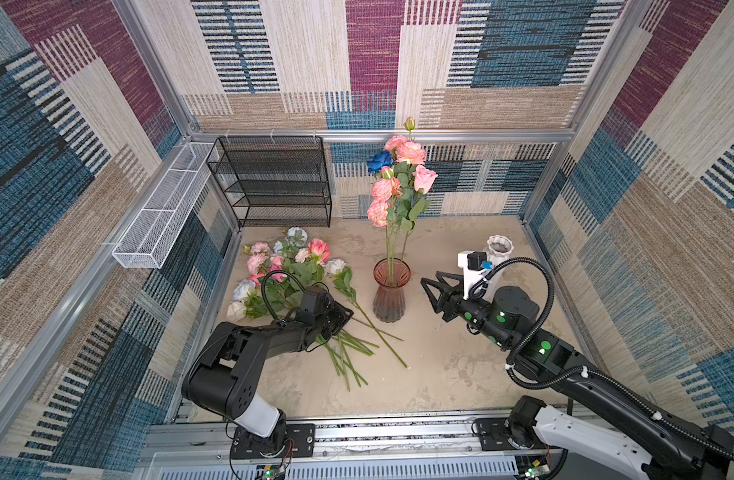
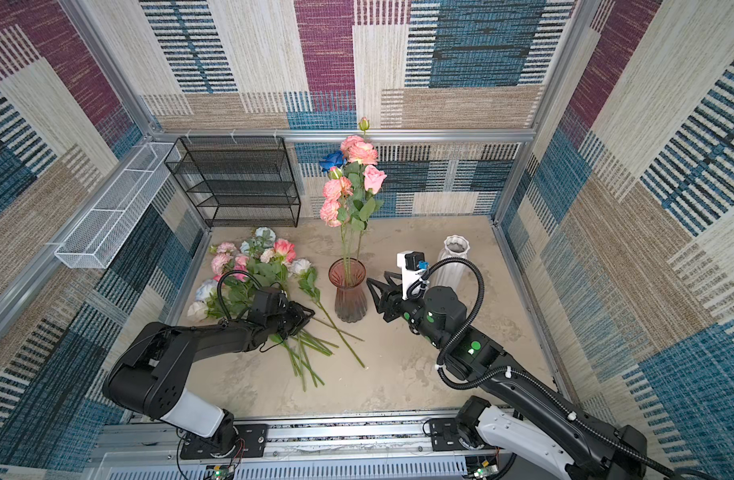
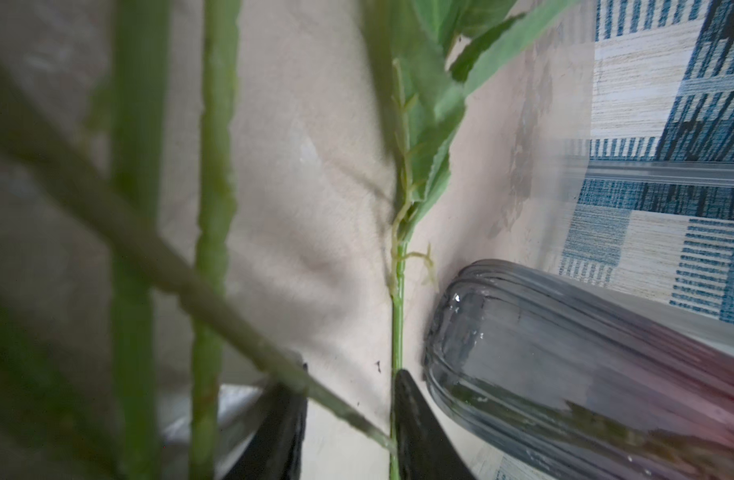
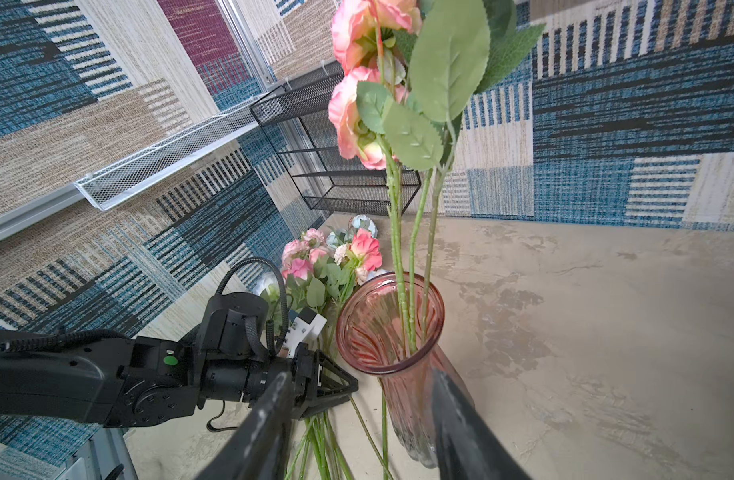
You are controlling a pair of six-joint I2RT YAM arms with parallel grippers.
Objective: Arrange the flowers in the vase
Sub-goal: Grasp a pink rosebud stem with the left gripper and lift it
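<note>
Both top views first: we have the pink vase (image 1: 391,305) (image 2: 349,305) upright near the middle of the table (image 1: 460,374). The standing flowers (image 1: 411,153) (image 2: 363,153) rise from its mouth, pink and peach blooms with one dark blue and a bud on top.

At ten o'clock from the vase, the loose flowers (image 1: 292,266) (image 2: 255,266) lie in a heap, heads toward twelve and stems fanned toward six. The left gripper (image 1: 344,318) (image 2: 307,318) sits low over those stems, at eight o'clock from the vase.

At three o'clock, the right gripper (image 1: 431,277) (image 2: 377,279) points at the vase. It is just beside it and not touching, with the jaws apart and nothing in them. A white vase (image 1: 499,249) stands at two o'clock. A black wire shelf (image 1: 273,183) sits at eleven, and a white mesh tray (image 1: 157,216) hangs on the side wall at nine.

Left wrist now: we see two dark fingers (image 3: 415,424) with a moderate gap between them. A thin stem (image 3: 397,324) runs along the inner edge of one finger, and a thicker stem (image 3: 232,318) crosses the gap slantwise. We see no pinch on either. The vase's base (image 3: 564,365) lies just beside.

Right wrist: the fingers (image 4: 265,428) are spread wide, with the vase (image 4: 390,324) beyond them and three stems in its mouth. The left gripper (image 4: 348,388) sits low beside the vase's foot.
</note>
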